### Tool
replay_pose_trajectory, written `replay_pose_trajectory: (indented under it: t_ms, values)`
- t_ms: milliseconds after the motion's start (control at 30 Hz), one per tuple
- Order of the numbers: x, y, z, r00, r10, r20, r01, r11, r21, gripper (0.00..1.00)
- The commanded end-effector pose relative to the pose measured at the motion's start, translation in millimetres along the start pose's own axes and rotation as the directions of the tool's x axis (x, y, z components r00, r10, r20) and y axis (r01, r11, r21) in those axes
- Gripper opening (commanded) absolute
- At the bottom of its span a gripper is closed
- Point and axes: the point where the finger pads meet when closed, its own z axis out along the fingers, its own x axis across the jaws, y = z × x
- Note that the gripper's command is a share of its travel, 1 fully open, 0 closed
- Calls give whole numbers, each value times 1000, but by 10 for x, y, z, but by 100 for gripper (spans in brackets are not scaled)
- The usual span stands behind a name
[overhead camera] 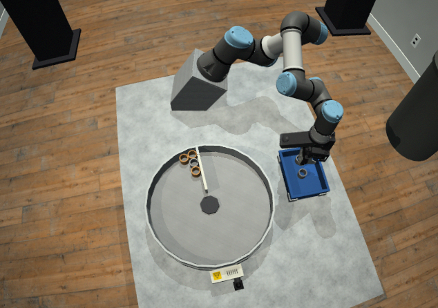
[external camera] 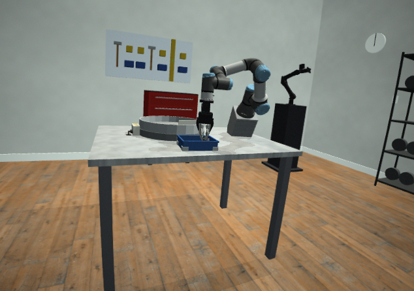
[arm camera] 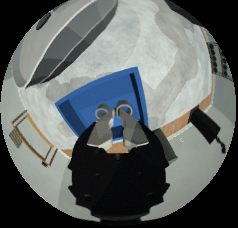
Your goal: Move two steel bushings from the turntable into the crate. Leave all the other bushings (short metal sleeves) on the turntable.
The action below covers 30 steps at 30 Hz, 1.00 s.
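Observation:
My gripper [overhead camera: 300,160] is down in the far end of the blue crate [overhead camera: 303,174] and is shut on a grey steel bushing [arm camera: 124,108]. A second steel bushing [overhead camera: 302,172] lies on the crate floor just in front of it; it also shows in the wrist view [arm camera: 102,111], left of the held one. On the round turntable [overhead camera: 209,205], one steel bushing [overhead camera: 193,161] sits among three bronze-coloured bushings [overhead camera: 183,157] at the far left, against the white divider bar [overhead camera: 201,168]. In the side view the gripper [external camera: 204,134] dips into the crate [external camera: 198,142].
The grey robot base block [overhead camera: 197,85] stands behind the turntable. A yellow warning label and a small black switch [overhead camera: 238,284] sit at the turntable's near edge. The turntable has a raised rim next to the crate's left wall.

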Motion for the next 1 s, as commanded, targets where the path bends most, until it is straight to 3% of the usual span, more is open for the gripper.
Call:
replay_pose_trajectory:
  t_ms: [0,967]
  values:
    - [-9,6,44,1000,-1,3,1,1000,-1,0]
    - [-9,6,84,1000,-1,3,1,1000,-1,0]
